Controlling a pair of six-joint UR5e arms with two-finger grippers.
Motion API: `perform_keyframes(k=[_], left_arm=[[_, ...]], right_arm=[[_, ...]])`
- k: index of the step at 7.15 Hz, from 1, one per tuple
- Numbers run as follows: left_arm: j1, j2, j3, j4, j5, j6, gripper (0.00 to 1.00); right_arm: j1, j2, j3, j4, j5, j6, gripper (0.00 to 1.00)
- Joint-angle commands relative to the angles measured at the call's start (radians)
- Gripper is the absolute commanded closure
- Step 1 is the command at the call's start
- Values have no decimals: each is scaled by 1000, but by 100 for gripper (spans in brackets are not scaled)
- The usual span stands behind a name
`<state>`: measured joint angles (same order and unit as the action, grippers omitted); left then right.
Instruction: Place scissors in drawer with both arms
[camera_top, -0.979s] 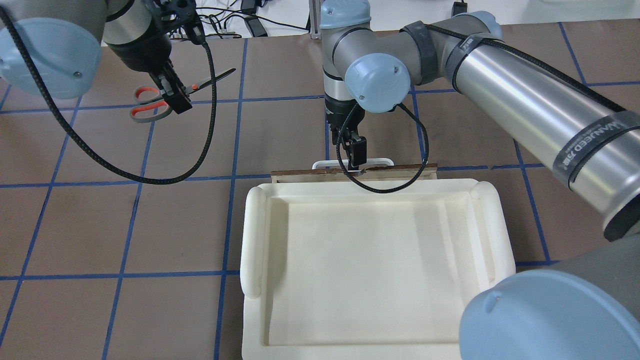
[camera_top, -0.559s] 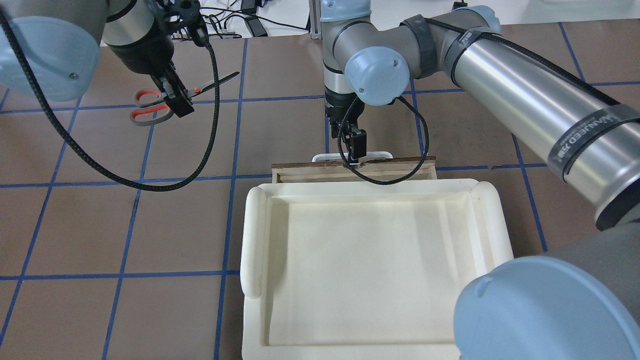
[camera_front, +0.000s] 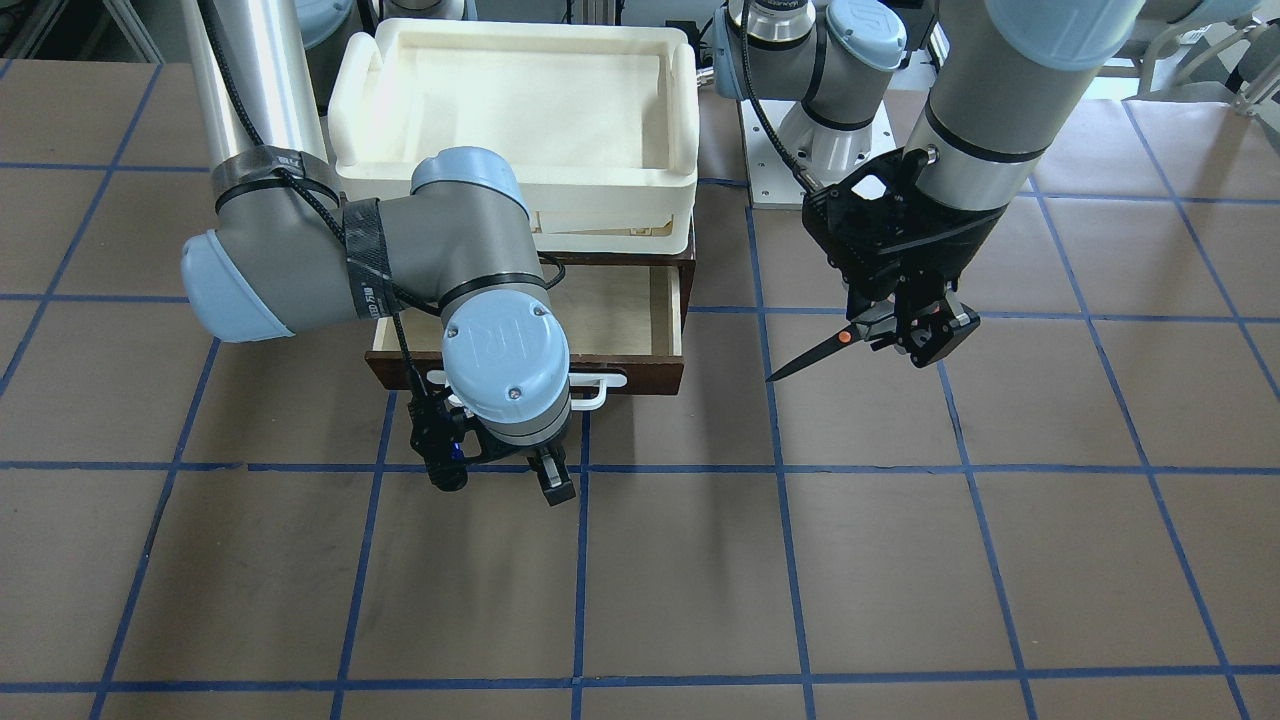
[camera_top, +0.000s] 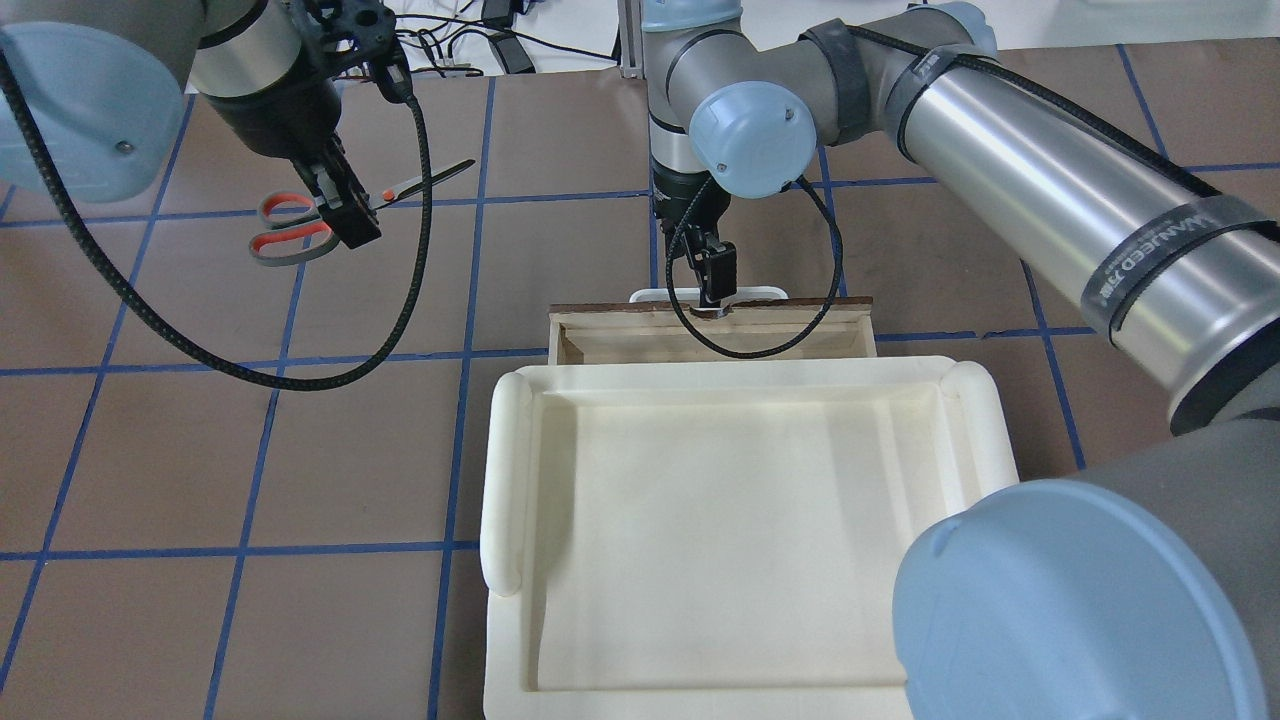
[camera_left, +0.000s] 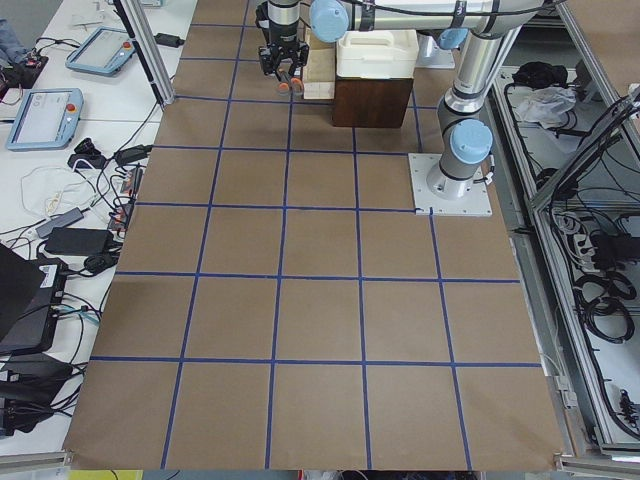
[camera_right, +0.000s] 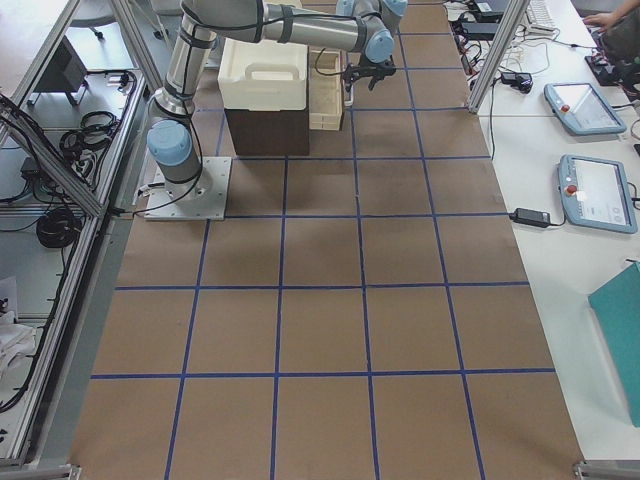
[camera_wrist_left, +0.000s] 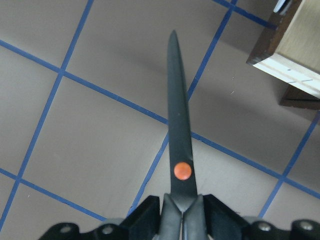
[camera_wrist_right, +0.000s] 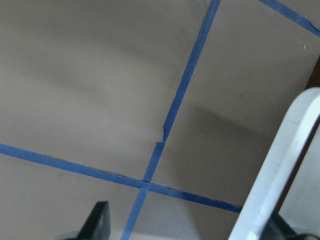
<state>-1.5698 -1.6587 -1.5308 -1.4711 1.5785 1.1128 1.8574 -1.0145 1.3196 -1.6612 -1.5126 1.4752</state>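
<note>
Over the table's far-left stretch, my left tool (camera_top: 348, 212) pinches the scissors (camera_top: 405, 188) behind the pivot. Their blades point right, toward the part-open drawer (camera_front: 620, 305). My right tool (camera_top: 714, 292), fingers apart, sits at its white handle (camera_front: 600, 384).

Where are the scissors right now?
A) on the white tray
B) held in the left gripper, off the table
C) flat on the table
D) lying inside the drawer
B: the left gripper is shut on the scissors just behind the pivot, and they hang above the table beside the open drawer.
</note>
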Motion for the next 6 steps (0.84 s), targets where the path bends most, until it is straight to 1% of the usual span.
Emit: perform_keyframes(k=[1, 4, 6], left_arm=[[1, 8, -2, -9, 1, -1, 95], [1, 11, -6, -9, 1, -1, 95], [1, 17, -12, -11, 1, -1, 95]], right_arm=[[-24, 2, -17, -6, 0, -27, 0], [-27, 34, -46, -23, -1, -39, 0], [-27, 42, -48, -38, -3, -42, 0]])
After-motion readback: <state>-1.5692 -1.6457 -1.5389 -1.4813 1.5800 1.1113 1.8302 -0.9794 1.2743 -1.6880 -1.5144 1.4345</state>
